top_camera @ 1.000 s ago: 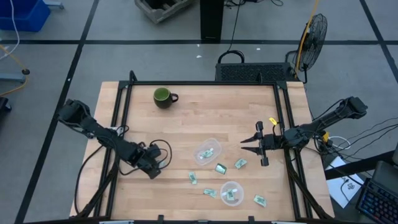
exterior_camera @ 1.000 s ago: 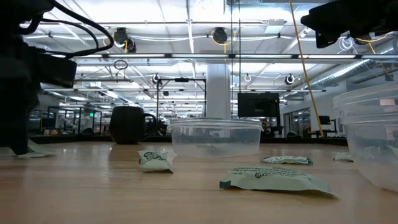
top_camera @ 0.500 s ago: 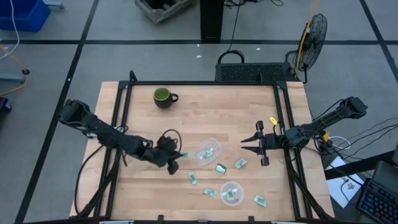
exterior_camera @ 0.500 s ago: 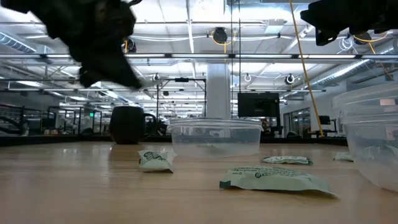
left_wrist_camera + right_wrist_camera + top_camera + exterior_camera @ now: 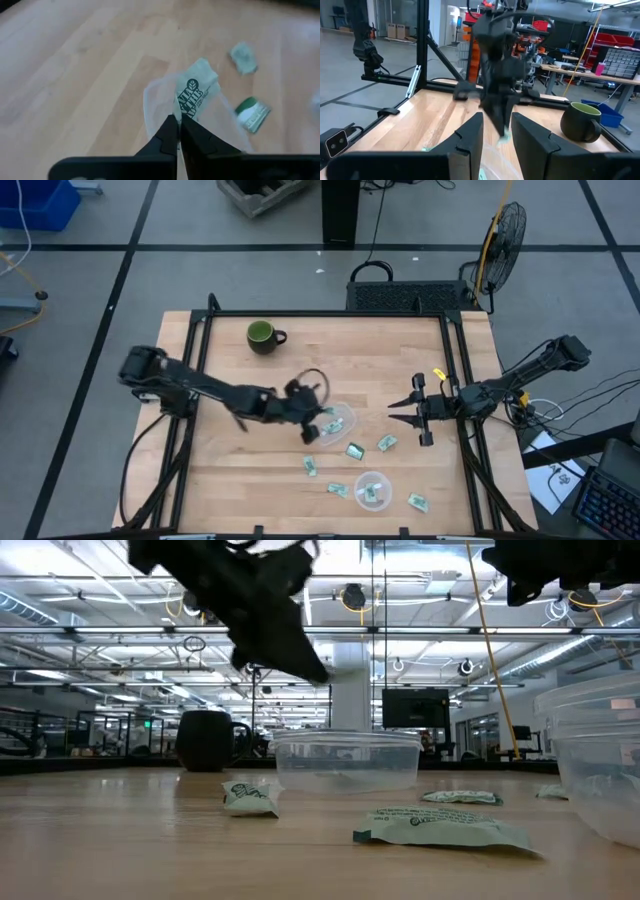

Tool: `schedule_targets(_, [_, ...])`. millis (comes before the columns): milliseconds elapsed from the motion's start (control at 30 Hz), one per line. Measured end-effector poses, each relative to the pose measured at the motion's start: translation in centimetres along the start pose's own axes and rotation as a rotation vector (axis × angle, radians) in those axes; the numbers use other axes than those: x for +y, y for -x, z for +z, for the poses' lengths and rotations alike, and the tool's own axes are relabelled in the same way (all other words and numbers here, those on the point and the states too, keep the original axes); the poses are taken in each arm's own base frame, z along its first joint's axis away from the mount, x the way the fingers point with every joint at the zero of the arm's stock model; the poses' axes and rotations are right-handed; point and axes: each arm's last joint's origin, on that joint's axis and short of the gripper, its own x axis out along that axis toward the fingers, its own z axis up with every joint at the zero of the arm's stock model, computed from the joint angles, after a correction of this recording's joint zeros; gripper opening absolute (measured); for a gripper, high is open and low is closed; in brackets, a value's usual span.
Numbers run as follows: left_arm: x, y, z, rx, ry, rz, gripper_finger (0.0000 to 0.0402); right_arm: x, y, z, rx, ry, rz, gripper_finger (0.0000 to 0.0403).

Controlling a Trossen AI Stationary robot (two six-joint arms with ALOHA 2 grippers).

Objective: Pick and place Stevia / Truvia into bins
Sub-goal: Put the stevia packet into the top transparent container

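From where I stand, the left gripper (image 5: 318, 423) reaches out over the middle of the table (image 5: 230, 370) and hangs just at the near edge of a clear bin (image 5: 336, 421). Its fingers (image 5: 167, 136) are pressed tight together on the lower end of a green-and-white Stevia packet (image 5: 195, 94), which sticks out past the fingertips with its printed face showing. In the left wrist view the packet sits over the see-through wall of that bin, so the held packet is above the bin's rim or its inside; I cannot tell which. In the low view the gripper (image 5: 305, 665) is up in the air above the bin (image 5: 346, 760), not touching it.

The right gripper (image 5: 398, 410) waits near the right side of the table, raised, with its two fingers (image 5: 465, 140) standing apart at a middling gap and nothing between them.

Loose packets lie on the wood in front of the first bin: one just beside it (image 5: 354, 450), one further right (image 5: 386, 443), one to the front left (image 5: 310, 466), one near the second bin (image 5: 338, 490) and one close to the front right corner (image 5: 417, 502). The second bin (image 5: 371, 489) stands nearer the front edge, with green packets already inside it. A dark green mug (image 5: 263, 336) stands well apart at the back left of the table.
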Motion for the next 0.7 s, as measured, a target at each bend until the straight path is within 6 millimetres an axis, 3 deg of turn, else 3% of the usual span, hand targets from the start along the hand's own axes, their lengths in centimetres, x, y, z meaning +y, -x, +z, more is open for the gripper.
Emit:
schedule_targets(167, [-1.1, -2.5, 0.7, 0.145, -0.153, 0.075, 0.0018, 0.0, 0.0, 0.0, 0.000, 0.000, 0.000, 0.0095])
schedule_targets(367, [-2.5, -4.4, 2.0, 0.247, -0.210, 0.086, 0.0021, 0.0, 0.0, -0.1, 0.010, 0.011, 0.001, 0.0095])
schedule_targets(533, [-3.1, -6.1, 1.5, 0.308, -0.270, 0.042, 0.0008, 0.0, 0.0, -0.1, 0.009, 0.011, 0.001, 0.0095])
schedule_targets(700, [-3.0, -6.6, 0.8, 0.352, -0.281, 0.060, 0.0042, 0.0, 0.0, -0.1, 0.011, 0.012, 0.001, 0.0095])
